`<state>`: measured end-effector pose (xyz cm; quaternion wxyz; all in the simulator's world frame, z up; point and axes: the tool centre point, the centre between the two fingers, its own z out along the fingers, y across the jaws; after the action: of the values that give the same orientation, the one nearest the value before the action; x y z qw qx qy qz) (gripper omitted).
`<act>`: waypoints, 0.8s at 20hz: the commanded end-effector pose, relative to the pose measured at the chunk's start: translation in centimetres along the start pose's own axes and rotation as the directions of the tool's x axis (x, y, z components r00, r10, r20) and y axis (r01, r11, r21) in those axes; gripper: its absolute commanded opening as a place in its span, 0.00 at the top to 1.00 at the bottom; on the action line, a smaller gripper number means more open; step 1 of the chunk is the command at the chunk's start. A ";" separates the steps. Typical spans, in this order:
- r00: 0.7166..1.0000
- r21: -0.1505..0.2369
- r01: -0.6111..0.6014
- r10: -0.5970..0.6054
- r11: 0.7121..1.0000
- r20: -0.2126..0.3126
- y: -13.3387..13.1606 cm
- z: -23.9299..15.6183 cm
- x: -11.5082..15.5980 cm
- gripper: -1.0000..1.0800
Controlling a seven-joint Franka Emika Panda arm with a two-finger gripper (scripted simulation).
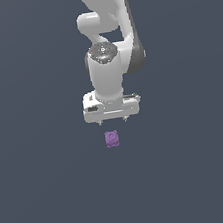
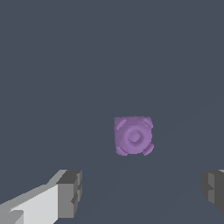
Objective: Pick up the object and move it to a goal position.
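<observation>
The object is a small purple cube-like block with bumpy edges, lying on the dark grey floor just below the white arm in the exterior view. My gripper hangs above and slightly behind it, apart from it. In the wrist view the object shows a round mark on its face and lies ahead of the gap between the two fingertips. My gripper stands open, its fingers wide apart with nothing between them. The block is much narrower than that gap.
A flat dark grey surface fills both views. The white arm rises from the gripper toward the exterior view's top.
</observation>
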<state>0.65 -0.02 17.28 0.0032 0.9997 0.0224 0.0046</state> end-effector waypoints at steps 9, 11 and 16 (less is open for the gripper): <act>1.000 0.004 0.023 -0.023 1.000 0.007 1.2 5.8 0.6 0.04; 1.000 0.005 0.028 -0.028 1.000 0.007 1.4 6.8 0.7 0.04; 0.999 0.007 0.033 -0.033 0.999 0.009 1.6 8.2 0.7 0.04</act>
<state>1.46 -1.63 9.41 0.0003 0.9993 0.0380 -0.0005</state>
